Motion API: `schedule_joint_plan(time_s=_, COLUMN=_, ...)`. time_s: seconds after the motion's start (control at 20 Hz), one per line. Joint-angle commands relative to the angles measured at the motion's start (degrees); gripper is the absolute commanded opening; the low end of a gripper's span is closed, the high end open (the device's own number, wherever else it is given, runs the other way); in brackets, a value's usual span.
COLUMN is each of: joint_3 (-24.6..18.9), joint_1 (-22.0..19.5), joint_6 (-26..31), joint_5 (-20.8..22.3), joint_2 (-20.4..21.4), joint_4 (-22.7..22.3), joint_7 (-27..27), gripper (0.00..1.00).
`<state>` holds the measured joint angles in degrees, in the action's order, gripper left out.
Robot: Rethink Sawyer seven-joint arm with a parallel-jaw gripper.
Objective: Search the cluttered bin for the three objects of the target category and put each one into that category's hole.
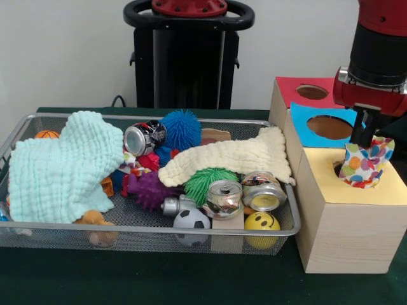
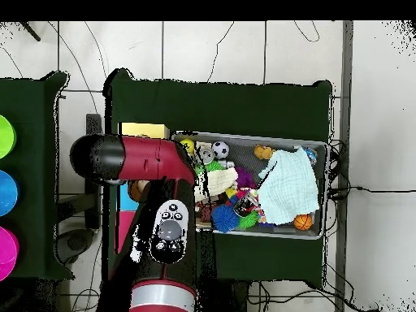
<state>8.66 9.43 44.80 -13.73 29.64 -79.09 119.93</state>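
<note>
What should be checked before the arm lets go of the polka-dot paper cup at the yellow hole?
1. Gripper shut on the polka-dot paper cup: ok.
2. Cup over the yellow hole: ok, its base is at the opening.
3. Cup upright: ok, it is roughly upright.
4. Cup base fully inside the hole: cannot tell.
5. Blue hole and red hole unblocked: ok.
6. More cups visible in the wire bin: cannot tell, cloths cover part.

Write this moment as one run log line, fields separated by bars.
gripper: shut on paper cup | cup: roughly upright, partly in yellow hole | wire bin: balls, cans, cloths remain
</note>
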Motion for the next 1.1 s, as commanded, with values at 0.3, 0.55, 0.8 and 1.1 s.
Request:
schedule_joint_plan(time_s=0.3, joint_3=-1.79, joint_1=-0.41, joint_6=6.73, joint_5=-0.46, joint_2=-0.53, joint_4=-0.96, joint_7=10.00, gripper=0.00)
schedule_joint_plan(time_s=0.55, joint_3=-0.49, joint_1=0.81, joint_6=15.19, joint_5=-0.49, joint_2=2.10, joint_4=1.61, joint_7=12.38, gripper=0.00)
schedule_joint_plan(time_s=0.8, joint_3=-0.97, joint_1=0.35, joint_6=17.67, joint_5=-1.10, joint_2=3.68, joint_4=1.61, joint_7=12.33, gripper=0.00)
schedule_joint_plan(time_s=1.1, joint_3=-0.16, joint_1=0.62, joint_6=21.13, joint_5=-0.68, joint_2=4.18, joint_4=4.10, joint_7=13.80, gripper=0.00)
